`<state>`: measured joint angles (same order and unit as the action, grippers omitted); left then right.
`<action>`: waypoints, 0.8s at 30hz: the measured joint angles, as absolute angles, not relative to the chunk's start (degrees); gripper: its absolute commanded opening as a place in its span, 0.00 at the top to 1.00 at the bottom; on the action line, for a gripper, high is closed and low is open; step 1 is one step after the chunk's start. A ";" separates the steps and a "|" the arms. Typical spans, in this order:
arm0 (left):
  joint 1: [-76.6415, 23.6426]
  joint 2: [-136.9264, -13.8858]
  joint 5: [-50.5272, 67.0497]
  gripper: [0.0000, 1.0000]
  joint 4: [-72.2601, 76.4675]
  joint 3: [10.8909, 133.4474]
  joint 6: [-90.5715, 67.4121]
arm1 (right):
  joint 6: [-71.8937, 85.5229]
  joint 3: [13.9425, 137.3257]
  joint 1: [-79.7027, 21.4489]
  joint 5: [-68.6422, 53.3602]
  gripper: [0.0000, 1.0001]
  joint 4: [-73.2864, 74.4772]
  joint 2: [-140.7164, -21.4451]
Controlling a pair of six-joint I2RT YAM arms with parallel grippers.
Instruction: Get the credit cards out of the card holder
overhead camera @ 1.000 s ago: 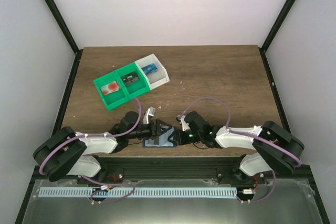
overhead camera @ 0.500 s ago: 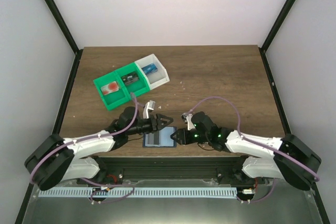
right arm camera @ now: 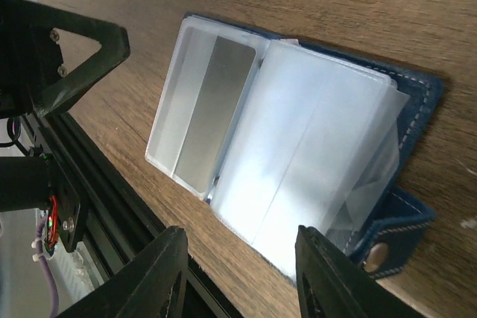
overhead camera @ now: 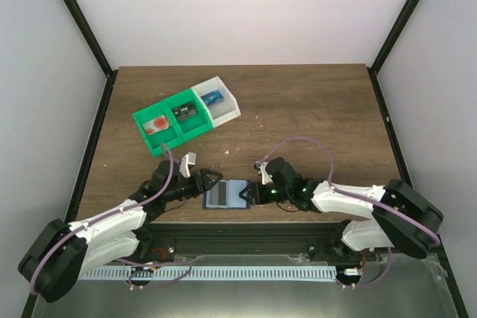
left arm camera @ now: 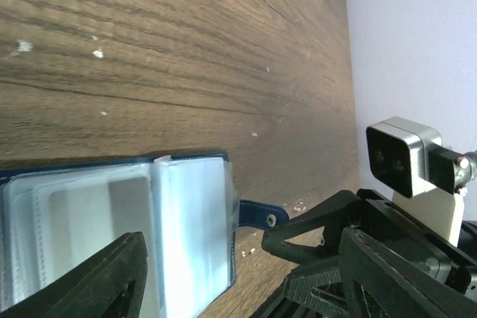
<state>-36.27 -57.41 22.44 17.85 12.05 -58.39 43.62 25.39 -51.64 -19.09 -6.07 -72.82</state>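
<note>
The card holder lies open flat near the table's front edge, navy outside with clear sleeves fanned out. In the right wrist view the card holder shows a grey card inside its left sleeve. Its snap tab points toward the right arm. My left gripper is open just left of the holder, touching nothing. My right gripper is at the holder's right edge, open, its fingers standing apart above the sleeves' near edge.
A green tray and a joined white tray sit at the back left, each compartment holding a small card. The black frame rail runs just in front of the holder. White specks dot the wood.
The left gripper has drawn back left off the holder and opened wider. The right gripper backed away, then returned to the holder's right edge. The holder now lies uncovered.
</note>
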 measured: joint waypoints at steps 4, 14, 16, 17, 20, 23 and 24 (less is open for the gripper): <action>-35.97 -54.94 21.89 0.26 16.19 10.52 -57.98 | 43.57 27.09 -51.64 -20.08 0.59 -7.42 -76.84; -35.90 -56.31 21.65 0.26 14.13 9.21 -56.93 | 43.09 28.29 -51.64 -20.45 0.60 -10.02 -83.99; -35.88 -57.12 21.67 0.26 13.91 9.21 -56.71 | 43.09 28.27 -51.64 -20.53 0.59 -10.66 -84.71; -35.88 -57.58 21.69 0.26 13.89 9.21 -56.69 | 43.09 28.27 -51.64 -20.58 0.59 -10.96 -84.90; -35.88 -58.72 21.69 0.26 13.85 9.23 -56.60 | 43.09 28.27 -51.64 -20.67 0.60 -11.68 -85.30; -35.88 -59.37 21.71 0.26 13.74 9.34 -56.51 | 43.09 28.27 -51.64 -20.80 0.59 -12.12 -85.56; -35.88 -59.44 21.71 0.26 13.69 9.34 -56.51 | 43.07 28.27 -51.64 -20.80 0.60 -12.14 -85.56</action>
